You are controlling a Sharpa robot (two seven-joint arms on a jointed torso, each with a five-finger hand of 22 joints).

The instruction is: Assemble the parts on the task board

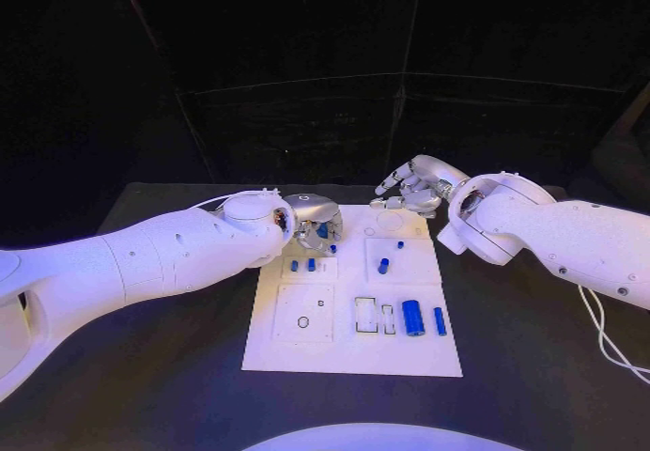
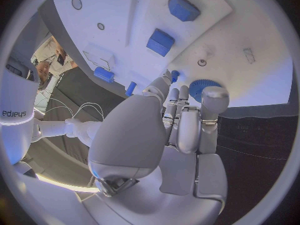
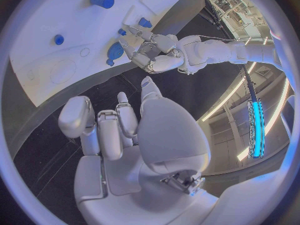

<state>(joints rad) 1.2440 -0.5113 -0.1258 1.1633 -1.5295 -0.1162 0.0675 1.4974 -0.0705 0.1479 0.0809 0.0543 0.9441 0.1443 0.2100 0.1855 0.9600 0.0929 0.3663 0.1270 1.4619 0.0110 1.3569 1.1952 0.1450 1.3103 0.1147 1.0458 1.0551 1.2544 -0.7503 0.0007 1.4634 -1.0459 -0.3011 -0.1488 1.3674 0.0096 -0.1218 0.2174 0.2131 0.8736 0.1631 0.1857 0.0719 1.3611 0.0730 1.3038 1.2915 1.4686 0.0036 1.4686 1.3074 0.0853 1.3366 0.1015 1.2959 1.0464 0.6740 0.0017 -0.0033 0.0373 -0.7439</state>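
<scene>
A round blue part (image 2: 201,88), toothed like a gear, sits at the far end of the white task board (image 1: 349,357), just beyond the fingertips (image 2: 170,78) of the robot's left hand (image 1: 313,222); a smaller blue peg (image 2: 175,75) stands right beside those fingertips, and whether the hand pinches either one cannot be told from where its fingers curl down over the board; the right hand (image 1: 413,188) hovers off the board's far right corner, fingers loosely curled on nothing. The left hand is plainly the nearer of the two, and the gear lies straight ahead of it along the line of its fingers, so the next move looks to be its own. Nearer the robot, two short blue pegs (image 1: 302,265) stand upright mid-board; a fat blue cylinder (image 1: 413,318) and a thin blue rod (image 1: 439,320) lie side by side near the right edge, long axes running along the board's length, well apart from both hands; the black table (image 1: 162,376) spreads around it all.
</scene>
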